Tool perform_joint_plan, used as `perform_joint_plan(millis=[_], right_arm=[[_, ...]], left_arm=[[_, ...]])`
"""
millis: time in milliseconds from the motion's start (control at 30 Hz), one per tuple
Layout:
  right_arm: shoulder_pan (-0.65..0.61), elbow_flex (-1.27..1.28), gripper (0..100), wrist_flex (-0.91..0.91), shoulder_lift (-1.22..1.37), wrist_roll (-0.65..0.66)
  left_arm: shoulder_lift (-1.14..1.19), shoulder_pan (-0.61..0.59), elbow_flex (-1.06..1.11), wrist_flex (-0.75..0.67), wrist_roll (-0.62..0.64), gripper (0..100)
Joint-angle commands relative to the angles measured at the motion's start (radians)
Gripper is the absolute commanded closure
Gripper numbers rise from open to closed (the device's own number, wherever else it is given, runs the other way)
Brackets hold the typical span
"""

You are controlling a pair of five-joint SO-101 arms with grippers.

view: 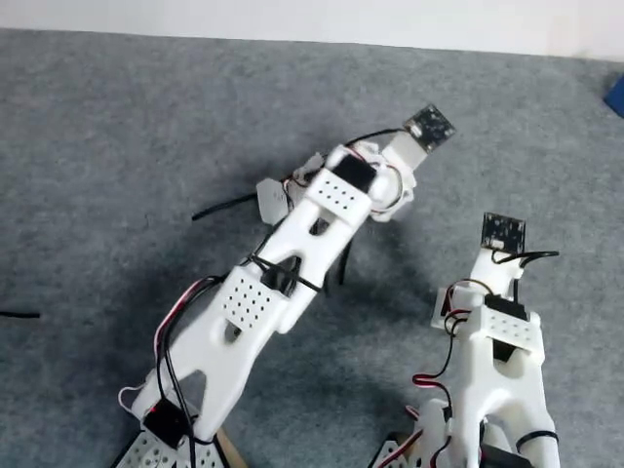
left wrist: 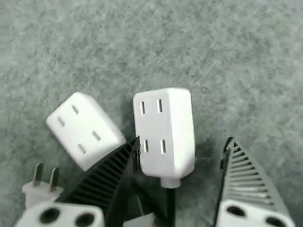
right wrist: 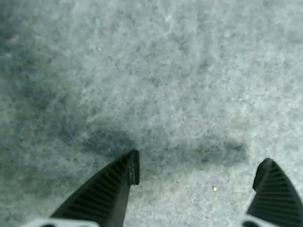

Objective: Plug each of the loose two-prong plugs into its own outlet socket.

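Observation:
Two white outlet blocks lie on the grey carpet. The upright block (left wrist: 165, 130) has two slot pairs facing up and a black cord leaving its near end. The other block (left wrist: 85, 128) lies tilted beside it. A loose white two-prong plug (left wrist: 41, 187) rests close to the tilted block, prongs pointing away from me. My left gripper (left wrist: 182, 144) is open and straddles the upright block, one finger (left wrist: 113, 172) against its side. In the high view the left arm (view: 327, 200) covers the blocks; a white corner (view: 273, 200) shows. My right gripper (right wrist: 200, 161) hangs open over bare carpet.
Grey carpet covers the whole work surface. A black cord (view: 226, 206) runs out from under the left arm. The right arm (view: 497, 327) stands folded at the right. A blue object (view: 616, 94) sits at the far right edge, and a short black piece (view: 19, 314) at the left edge.

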Motion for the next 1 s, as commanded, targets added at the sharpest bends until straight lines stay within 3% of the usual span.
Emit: perform_joint_plan(millis=[0,367,433,567,800,967], right_arm=[[-0.007,-0.002,62.8,-0.022,-0.018,-0.006],[-0.008,-0.002,62.8,-0.022,-0.018,-0.005],[-0.008,-0.002,62.8,-0.022,-0.018,-0.005],[-0.008,-0.002,62.8,-0.022,-0.018,-0.005],[-0.008,-0.002,62.8,-0.022,-0.018,-0.005],[-0.008,-0.002,62.8,-0.022,-0.018,-0.005]], left_arm=[[-0.002,-0.062,-0.035,0.023,-0.005,72],[-0.001,-0.030,-0.031,0.035,-0.005,72],[0.001,-0.024,-0.031,0.035,-0.006,77],[-0.001,-0.021,-0.031,0.038,-0.055,100],[-0.019,0.015,-0.051,0.176,-0.161,99],[-0.147,0.021,-0.225,0.414,-0.166,99]])
